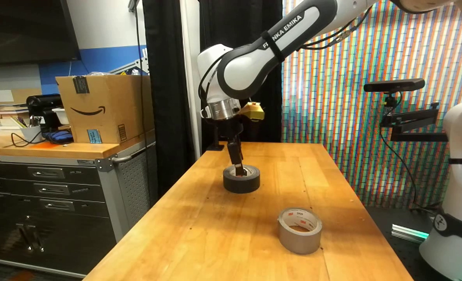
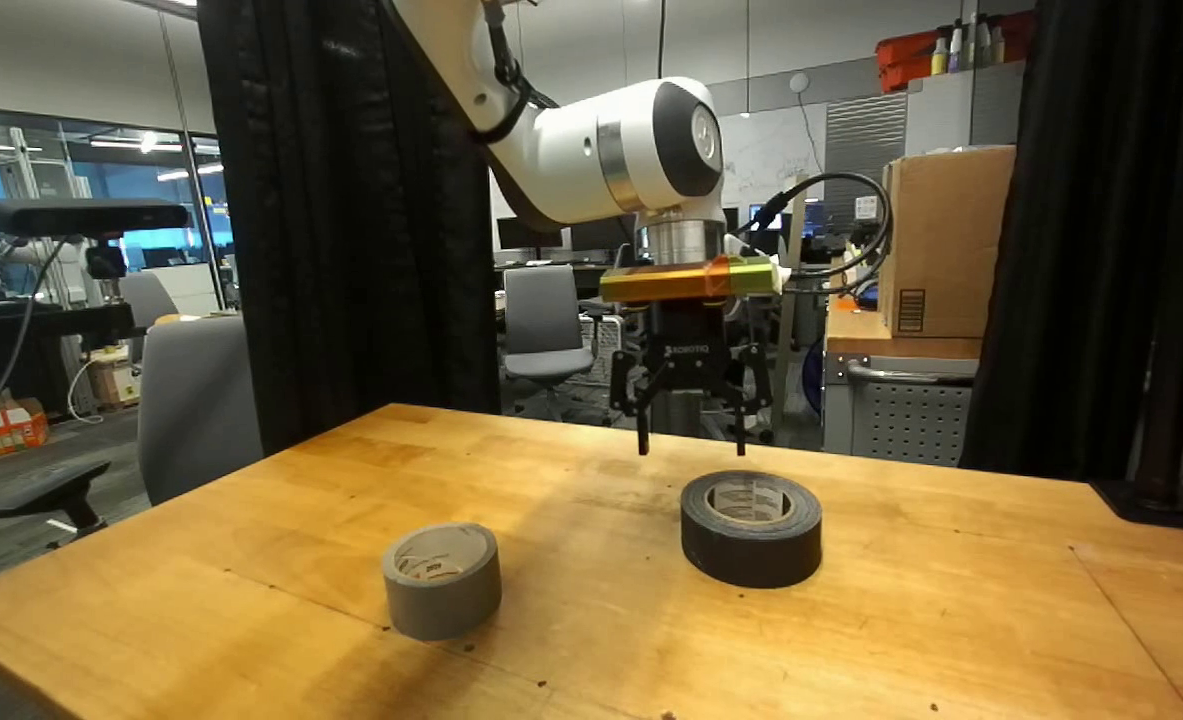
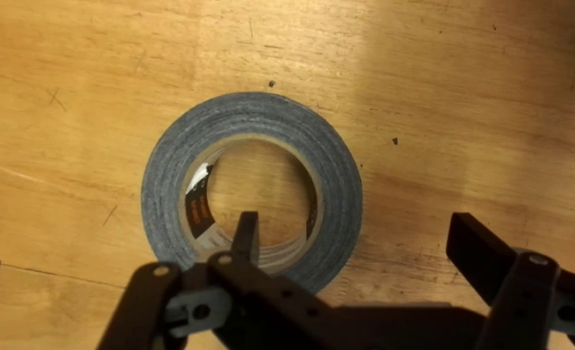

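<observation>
Gripper (image 2: 692, 447): one, black, two-fingered, carried on a white-and-black robot arm (image 1: 250, 70); fingers spread wide and pointing down, their tips above the wooden table (image 1: 215, 242). Roll of black tape (image 2: 751, 558): one, thick, lying flat on the table, the thing nearest the gripper; in an exterior view it sits below the fingertips and slightly to their right, a gap showing between. In the wrist view one finger crosses the roll's near side and shows against the core opening, while the other stands off to the right over the wood; orange lettering is visible inside the core. Roll of gray tape (image 1: 300, 239): one, smaller, also flat, white printed core; from where I stand in an exterior view, nearer and to the right of the black roll, well apart from it. Block (image 2: 691, 283): yellow and amber, mounted at the wrist above the gripper. Cardboard box (image 1: 106, 109): smile-shaped arrow printed on its face, resting on a drawer cabinet (image 1: 66, 224) at left. Curtains (image 1: 168, 97): black, at the far side. Bar-shaped device (image 1: 394, 85): black, on a bracket at right. Chair (image 2: 541, 312): gray, beyond the table's far edge.
</observation>
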Tool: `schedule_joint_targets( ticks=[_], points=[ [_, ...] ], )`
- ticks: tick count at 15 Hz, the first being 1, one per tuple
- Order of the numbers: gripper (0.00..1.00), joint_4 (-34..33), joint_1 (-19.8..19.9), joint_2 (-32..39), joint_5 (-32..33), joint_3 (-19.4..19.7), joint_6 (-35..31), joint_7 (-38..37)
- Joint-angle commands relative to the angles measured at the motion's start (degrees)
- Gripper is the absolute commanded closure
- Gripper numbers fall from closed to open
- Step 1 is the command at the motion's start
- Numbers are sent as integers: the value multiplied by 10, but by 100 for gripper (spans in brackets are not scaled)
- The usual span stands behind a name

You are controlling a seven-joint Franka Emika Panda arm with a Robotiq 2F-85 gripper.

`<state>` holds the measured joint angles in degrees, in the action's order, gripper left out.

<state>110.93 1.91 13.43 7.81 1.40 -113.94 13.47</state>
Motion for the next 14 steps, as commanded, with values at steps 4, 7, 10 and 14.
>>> schedule_joint_targets(
  ticks=[4,7,10,14],
  points=[
    [0,75,-6,-51,9,-4,0,-31],
    [0,89,-12,-53,11,-6,4,-47],
    [0,98,-19,-55,12,-10,7,-60],
    [0,99,-28,-61,16,-14,15,-71]
  ],
)
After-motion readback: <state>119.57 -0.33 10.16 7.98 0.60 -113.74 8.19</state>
